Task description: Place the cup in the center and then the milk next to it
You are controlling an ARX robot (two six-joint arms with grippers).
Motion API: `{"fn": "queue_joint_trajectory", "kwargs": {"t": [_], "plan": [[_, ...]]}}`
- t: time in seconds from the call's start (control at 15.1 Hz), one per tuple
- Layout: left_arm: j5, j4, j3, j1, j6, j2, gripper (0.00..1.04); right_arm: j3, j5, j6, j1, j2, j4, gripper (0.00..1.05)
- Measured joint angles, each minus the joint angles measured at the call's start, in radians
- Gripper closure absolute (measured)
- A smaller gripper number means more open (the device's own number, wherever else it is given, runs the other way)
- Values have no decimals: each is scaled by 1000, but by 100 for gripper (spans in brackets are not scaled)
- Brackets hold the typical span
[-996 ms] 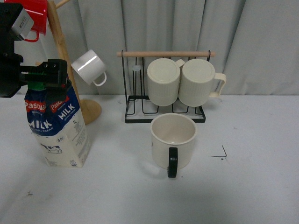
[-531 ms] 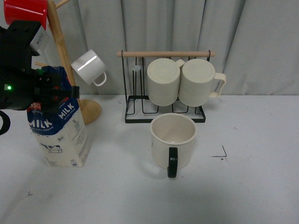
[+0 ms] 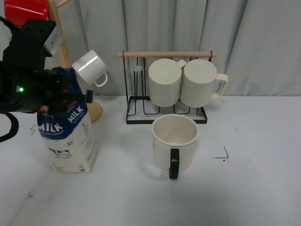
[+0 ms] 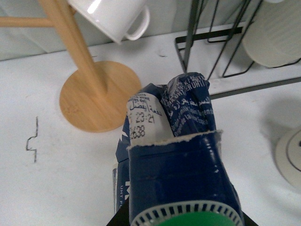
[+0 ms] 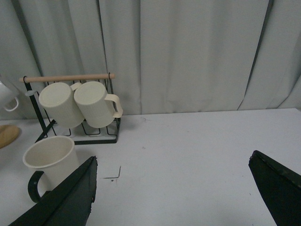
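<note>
Grey bench (image 3: pixel 141 197) is backed by a pale curtain (image 3: pixel 263 37). At bench left, the milk (image 3: pixel 70 141) is seen tilted, top leaning left, base near or on the bench, cannot tell which. Its folded top is pinched by the left end effector (image 3: pixel 66 93); in the left wrist view the carton top and green cap fill the frame just under the camera. A wooden mug tree (image 3: pixel 59 37) stands close behind the milk, base just beside the carton. A white mug (image 3: pixel 89 67) hangs from it just above the left end effector, and a red mug (image 3: pixel 26 12) hangs higher. A wire rack (image 3: pixel 134 106) with two ribbed mugs (image 3: pixel 164 82) stands mid-bench at the back. The cup (image 3: pixel 174 141) stands upright just in front of the rack, handle toward the camera, in the center (image 3: pixel 209 143), left of a black corner mark (image 3: pixel 223 154). Milk and cup are well apart, with only bare bench between. The right end effector (image 5: pixel 174 193) is spread wide over bare bench, holding nothing.
</note>
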State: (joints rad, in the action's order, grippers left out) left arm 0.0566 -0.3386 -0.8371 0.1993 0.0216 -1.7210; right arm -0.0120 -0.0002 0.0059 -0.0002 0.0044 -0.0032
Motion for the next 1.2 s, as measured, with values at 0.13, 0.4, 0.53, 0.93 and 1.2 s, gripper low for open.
{"fn": "queue_joint_trajectory", "kwargs": {"t": [0.13, 0.4, 0.53, 0.93, 1.2], "plan": [[16, -5, -1, 59, -16, 5, 88, 0, 0, 0, 0, 0, 0, 6], [52, -15, -27, 137, -50, 0, 88, 0, 0, 0, 0, 0, 0, 6], [83, -25, -45, 166, -61, -17, 88, 0, 0, 0, 0, 0, 0, 6], [138, -43, -64, 243, -98, -77, 88, 0, 0, 0, 0, 0, 0, 6], [187, -69, -95, 268, -98, -114, 88, 0, 0, 0, 0, 0, 0, 6]]}}
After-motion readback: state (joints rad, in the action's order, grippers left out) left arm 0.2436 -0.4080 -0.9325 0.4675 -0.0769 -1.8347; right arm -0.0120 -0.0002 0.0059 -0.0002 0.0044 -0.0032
